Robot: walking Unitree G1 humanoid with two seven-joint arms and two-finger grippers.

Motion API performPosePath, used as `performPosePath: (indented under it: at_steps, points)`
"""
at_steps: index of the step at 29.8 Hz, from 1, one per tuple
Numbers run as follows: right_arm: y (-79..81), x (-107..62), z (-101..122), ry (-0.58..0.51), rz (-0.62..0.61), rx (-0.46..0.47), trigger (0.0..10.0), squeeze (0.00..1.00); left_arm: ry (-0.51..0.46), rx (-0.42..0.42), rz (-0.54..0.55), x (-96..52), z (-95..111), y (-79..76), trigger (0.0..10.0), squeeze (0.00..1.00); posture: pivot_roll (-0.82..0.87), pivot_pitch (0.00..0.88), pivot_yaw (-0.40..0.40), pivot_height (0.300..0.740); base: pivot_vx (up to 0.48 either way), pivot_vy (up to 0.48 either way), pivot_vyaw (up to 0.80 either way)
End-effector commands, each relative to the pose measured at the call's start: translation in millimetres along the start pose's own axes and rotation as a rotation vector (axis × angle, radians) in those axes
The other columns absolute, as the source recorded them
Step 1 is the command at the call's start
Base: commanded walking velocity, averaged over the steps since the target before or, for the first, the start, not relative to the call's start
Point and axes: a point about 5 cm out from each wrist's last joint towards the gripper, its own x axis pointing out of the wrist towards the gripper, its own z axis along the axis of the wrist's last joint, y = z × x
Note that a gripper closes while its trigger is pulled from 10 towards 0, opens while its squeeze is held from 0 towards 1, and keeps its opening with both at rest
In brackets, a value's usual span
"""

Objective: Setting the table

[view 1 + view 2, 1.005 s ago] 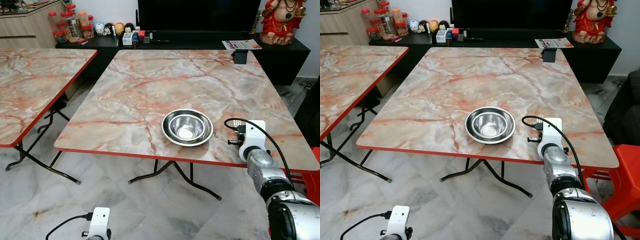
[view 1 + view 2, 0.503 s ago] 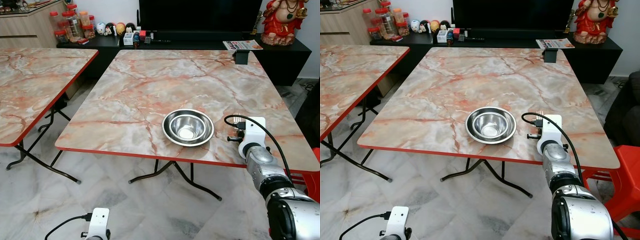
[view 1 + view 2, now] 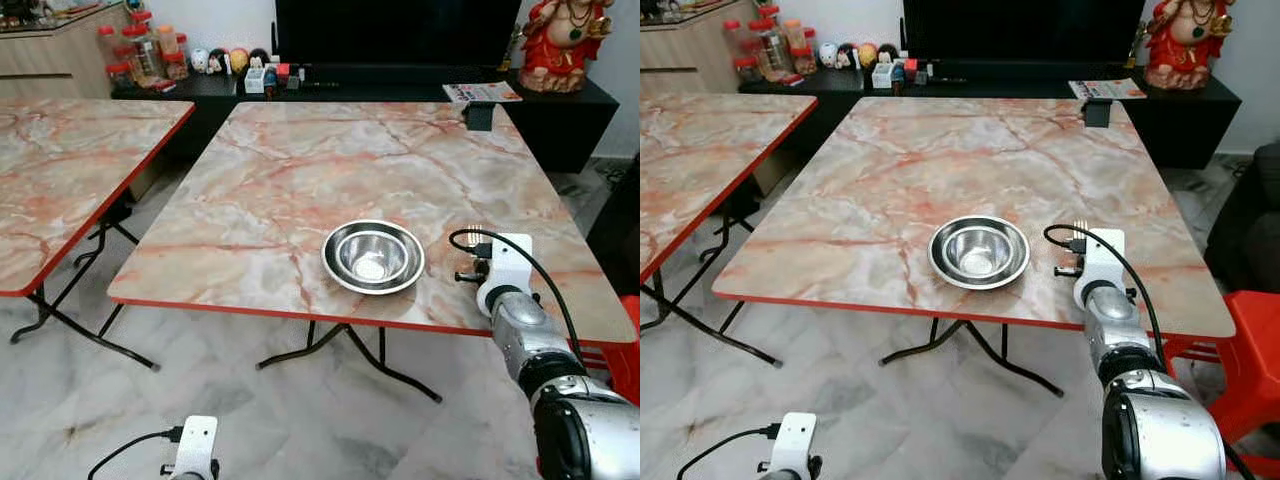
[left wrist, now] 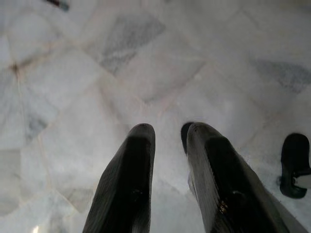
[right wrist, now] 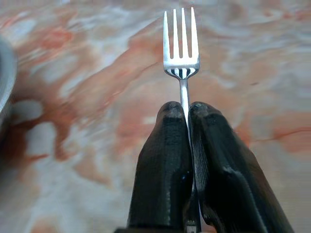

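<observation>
fork [image 5: 181, 53]: one, thin polished metal, four straight tines and a narrow flat stem; it points away from the wrist, low over the worktop near its front right edge, just to the right of the bowls.
right gripper [image 5: 187, 114]: two glossy black rounded fingers [image 5: 163, 160] pressed together on the fork's stem, tines sticking out past the tips; the silver arm with a white camera block and a looped black cable reaches in over the front edge.
bowls [image 3: 373, 256]: two, round shiny steel, a smaller one inside a larger one, sitting upright on the worktop near the front edge, apart from the fork.
worktop [image 3: 300, 170]: square, smooth marble-look surface in beige, grey and rust veins, with a red edge band and thin black folding legs; a small black box [image 3: 479, 116] sits at its far right edge.
second worktop [image 3: 60, 170]: same marble pattern and red edge, standing to the left.
left gripper [image 4: 167, 133]: hangs low over the floor, its two black fingers slightly parted with nothing between them.
floor [image 3: 300, 420]: pale glossy marble tiles with grey veins.
cabinet [image 3: 400, 85]: long, low, black, behind the worktop; it carries several red-lidded jars [image 3: 135, 45], small round figures, a magazine and one red statue [image 3: 560, 40].
</observation>
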Motion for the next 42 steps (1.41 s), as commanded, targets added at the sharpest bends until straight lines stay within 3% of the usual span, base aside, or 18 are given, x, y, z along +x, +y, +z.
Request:
performPosePath:
  at_steps: [1, 5, 21, 27, 42]
  points:
    - [-1.4, 1.1, 7.0, -0.017, -0.01, 0.003, 10.0, 0.0, -0.002, 0.008, 0.003, 0.2, 0.7, -1.0, 10.0, 0.0, -0.08, 0.0, 0.019, 0.74, 0.255, -0.401, 0.0]
    - [-2.0, 1.1, 7.0, -0.018, -0.013, 0.002, 10.0, 0.0, 0.002, -0.011, 0.008, 0.2, 0.2, -1.0, 10.0, 0.0, -0.08, 0.0, 0.019, 0.74, 0.124, -0.412, 0.0]
    - [0.5, 1.2, 6.5, -0.018, -0.006, 0.002, 10.0, 0.0, 0.003, -0.022, 0.019, 0.1, 0.1, 1.7, 10.0, 0.0, -0.08, 0.0, 0.016, 0.74, 0.0, 0.0, 0.0]
    - [14.5, 1.1, 2.7, -0.013, 0.029, 0.015, 10.0, 0.0, 0.003, -0.032, 0.03, -0.1, -0.2, 5.6, 10.0, 0.0, -0.08, 0.0, 0.021, 0.74, 0.0, 0.0, 0.0]
    - [26.8, 3.5, 13.2, -0.015, 0.036, 0.051, 10.0, 0.0, 0.003, -0.038, 0.057, -0.8, -0.8, 18.4, 10.0, 0.0, -0.06, 0.0, 0.033, 0.74, 0.0, 0.0, 0.0]
